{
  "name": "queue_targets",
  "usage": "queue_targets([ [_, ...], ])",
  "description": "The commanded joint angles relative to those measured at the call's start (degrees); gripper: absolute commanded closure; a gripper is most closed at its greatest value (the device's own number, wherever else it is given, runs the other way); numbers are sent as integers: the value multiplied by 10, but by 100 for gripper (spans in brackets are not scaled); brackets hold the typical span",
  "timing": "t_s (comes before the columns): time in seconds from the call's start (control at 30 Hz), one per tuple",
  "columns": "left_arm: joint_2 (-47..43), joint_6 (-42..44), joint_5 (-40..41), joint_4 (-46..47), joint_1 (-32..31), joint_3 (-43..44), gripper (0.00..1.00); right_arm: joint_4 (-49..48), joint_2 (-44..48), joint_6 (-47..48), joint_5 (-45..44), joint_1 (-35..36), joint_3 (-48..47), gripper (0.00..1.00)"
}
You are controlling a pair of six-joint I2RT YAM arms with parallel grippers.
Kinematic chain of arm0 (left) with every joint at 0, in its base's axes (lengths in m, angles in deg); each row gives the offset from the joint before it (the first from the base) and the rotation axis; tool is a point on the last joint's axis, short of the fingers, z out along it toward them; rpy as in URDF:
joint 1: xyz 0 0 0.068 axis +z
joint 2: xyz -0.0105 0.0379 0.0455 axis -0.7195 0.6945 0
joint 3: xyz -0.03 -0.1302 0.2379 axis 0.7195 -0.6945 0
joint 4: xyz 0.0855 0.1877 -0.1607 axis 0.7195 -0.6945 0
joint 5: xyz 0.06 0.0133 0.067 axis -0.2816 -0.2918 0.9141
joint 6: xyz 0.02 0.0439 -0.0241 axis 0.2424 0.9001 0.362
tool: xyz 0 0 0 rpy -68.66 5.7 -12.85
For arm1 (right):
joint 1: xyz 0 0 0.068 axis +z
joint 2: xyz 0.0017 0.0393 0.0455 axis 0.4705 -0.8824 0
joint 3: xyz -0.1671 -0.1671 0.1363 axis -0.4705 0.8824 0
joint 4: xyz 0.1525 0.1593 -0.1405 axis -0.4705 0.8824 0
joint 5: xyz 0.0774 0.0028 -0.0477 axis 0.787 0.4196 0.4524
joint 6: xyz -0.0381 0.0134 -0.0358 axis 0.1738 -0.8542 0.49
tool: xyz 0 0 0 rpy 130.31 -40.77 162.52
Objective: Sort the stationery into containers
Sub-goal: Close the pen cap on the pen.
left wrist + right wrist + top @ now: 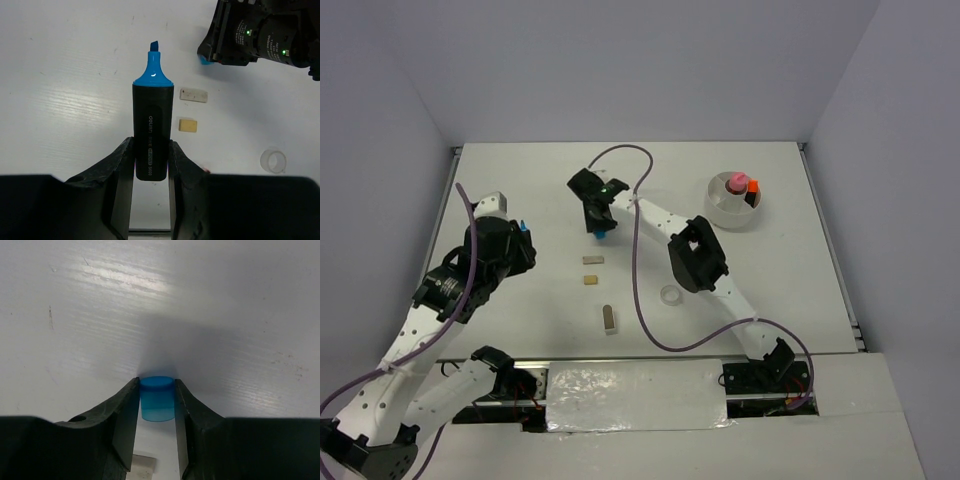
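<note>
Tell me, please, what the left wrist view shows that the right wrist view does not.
Only the left wrist view shows the left hand gripping a black highlighter with its blue tip bare. It also shows a white block, a tan block and a clear tape ring lying on the table.
Only the right wrist view shows the right hand closed on both sides of the blue cap, which stands on the table.
Both show the table, the right hand and the blue cap, though the left wrist view catches only a sliver of the cap.
</note>
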Motion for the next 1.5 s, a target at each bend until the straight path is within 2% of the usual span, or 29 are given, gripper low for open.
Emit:
queue_targets([
  [0.0,-3,12,-12,24,3,-5,100,6,36,-21,19,7,61,66],
  [0.07,0,17,-21,33,3,-10,100,-20,66,-30,24,1,100,69],
  [0.1,3,19,-40,40,3,-15,100,-35,101,-37,39,-3,114,75],
  [0.23,7,20,-95,75,3,-30,100,-107,203,-57,83,-42,182,78],
  [0.3,2,37,-145,134,3,-44,100,-151,248,-50,104,-68,216,79],
  [0.33,2,46,-227,162,3,-50,100,-162,297,-45,115,-75,227,80],
  [0.4,11,56,-331,256,2,-67,100,-204,352,-26,144,-102,266,81],
  [0.43,16,50,-430,292,1,-73,100,-220,412,-24,176,-110,303,81],
  [0.47,25,21,-479,333,1,-90,100,-254,444,-22,194,-119,325,82],
  [0.5,29,0,-526,435,0,-100,100,-281,477,-21,219,-138,350,82],
  [0.53,34,-29,-610,502,-1,-112,100,-337,546,-22,270,-146,403,81],
  [0.57,42,-99,-638,566,-2,-135,100,-378,582,-20,304,-154,433,81],
  [0.6,44,-132,-654,632,-6,-146,100,-420,619,-24,332,-163,467,81],
  [0.63,47,-163,-664,743,-11,-154,100,-457,654,-30,358,-178,496,81],
  [0.67,61,-205,-675,785,-15,-154,100,-536,707,-66,423,-190,543,81],
  [0.7,71,-219,-683,844,-26,-148,100,-567,726,-91,451,-198,571,81],
  [0.73,84,-229,-692,865,-33,-138,100,-591,741,-115,475,-208,586,81],
  [0.77,106,-252,-706,888,-47,-122,100,-656,764,-161,508,-208,598,81],
  [0.87,145,-308,-714,994,-64,-105,100,-763,799,-221,540,-197,653,80],
  [0.93,165,-333,-708,1041,-68,-100,100,-831,813,-247,545,-194,695,80],
  [1.03,180,-355,-692,1077,-75,-99,100,-884,835,-259,547,-190,732,79],
  [1.2,207,-384,-694,1143,-93,-81,100,-901,844,-264,563,-189,742,79],
  [1.47,224,-357,-681,1123,-107,-79,100,-839,864,-236,529,-185,725,78],
])
